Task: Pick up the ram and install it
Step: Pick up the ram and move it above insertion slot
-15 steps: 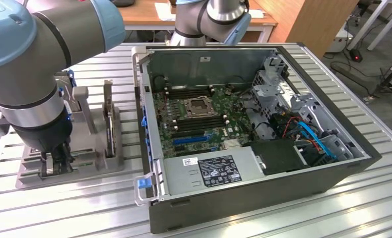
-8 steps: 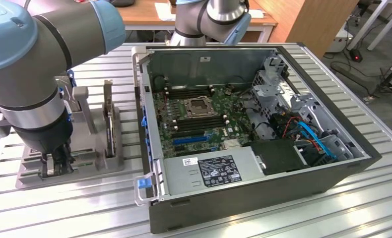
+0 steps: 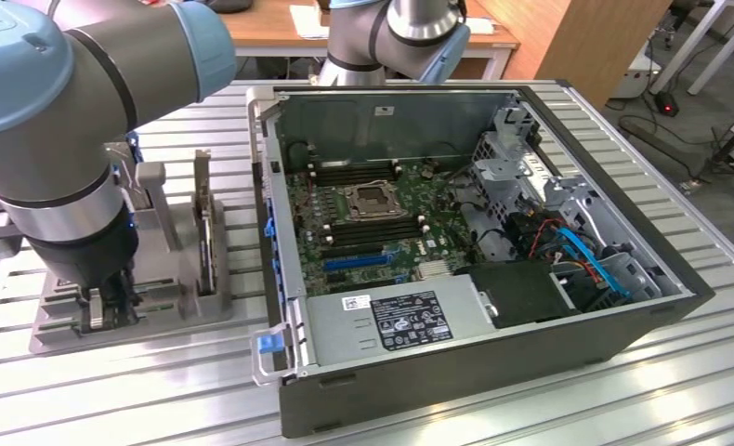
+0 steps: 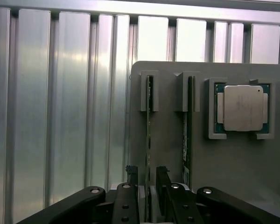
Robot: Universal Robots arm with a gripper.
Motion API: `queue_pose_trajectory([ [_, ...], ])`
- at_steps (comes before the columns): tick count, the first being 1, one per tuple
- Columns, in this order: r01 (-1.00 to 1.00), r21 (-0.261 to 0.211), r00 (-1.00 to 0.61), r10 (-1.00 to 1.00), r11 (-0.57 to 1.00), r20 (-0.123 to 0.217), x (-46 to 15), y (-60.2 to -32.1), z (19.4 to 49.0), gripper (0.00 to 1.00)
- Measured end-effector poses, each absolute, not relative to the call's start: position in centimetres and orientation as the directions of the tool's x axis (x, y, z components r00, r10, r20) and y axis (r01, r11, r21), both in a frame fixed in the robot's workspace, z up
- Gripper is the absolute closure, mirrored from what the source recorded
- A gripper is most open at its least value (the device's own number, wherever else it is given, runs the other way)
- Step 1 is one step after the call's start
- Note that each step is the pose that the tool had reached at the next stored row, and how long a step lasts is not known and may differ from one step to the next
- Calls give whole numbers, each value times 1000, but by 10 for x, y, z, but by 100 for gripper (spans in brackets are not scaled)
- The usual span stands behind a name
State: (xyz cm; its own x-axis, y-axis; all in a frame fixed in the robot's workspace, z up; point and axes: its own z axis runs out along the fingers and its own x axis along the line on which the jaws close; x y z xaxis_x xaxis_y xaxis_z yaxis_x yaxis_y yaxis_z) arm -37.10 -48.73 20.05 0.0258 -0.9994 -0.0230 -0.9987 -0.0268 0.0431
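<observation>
The ram (image 4: 149,133) is a thin green stick seen edge-on, standing in a slot of the grey holder (image 4: 233,168). My gripper (image 4: 148,184) reaches down over its middle. One black finger (image 4: 132,179) sits on each side of the stick, close against it, and the stick is still seated in its slot. In the exterior view the gripper (image 3: 104,311) is low over the holder (image 3: 156,311), at that view's left. The open computer case (image 3: 466,372) lies beside it, with the motherboard's memory slots (image 3: 348,172) exposed.
A second ram stick (image 4: 188,130) stands in the neighbouring slot, and a square silver processor (image 4: 242,108) sits in a pocket beyond it. A dark upright card (image 3: 203,218) stands on the holder between the gripper and the case. The ribbed aluminium table (image 4: 60,116) surrounds the holder.
</observation>
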Motion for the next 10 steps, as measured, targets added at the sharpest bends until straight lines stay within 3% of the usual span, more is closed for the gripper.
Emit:
queue_pose_trajectory([
  [10, -999, 43, 26, -999, -27, -23, -371, -486, 200, 71],
])
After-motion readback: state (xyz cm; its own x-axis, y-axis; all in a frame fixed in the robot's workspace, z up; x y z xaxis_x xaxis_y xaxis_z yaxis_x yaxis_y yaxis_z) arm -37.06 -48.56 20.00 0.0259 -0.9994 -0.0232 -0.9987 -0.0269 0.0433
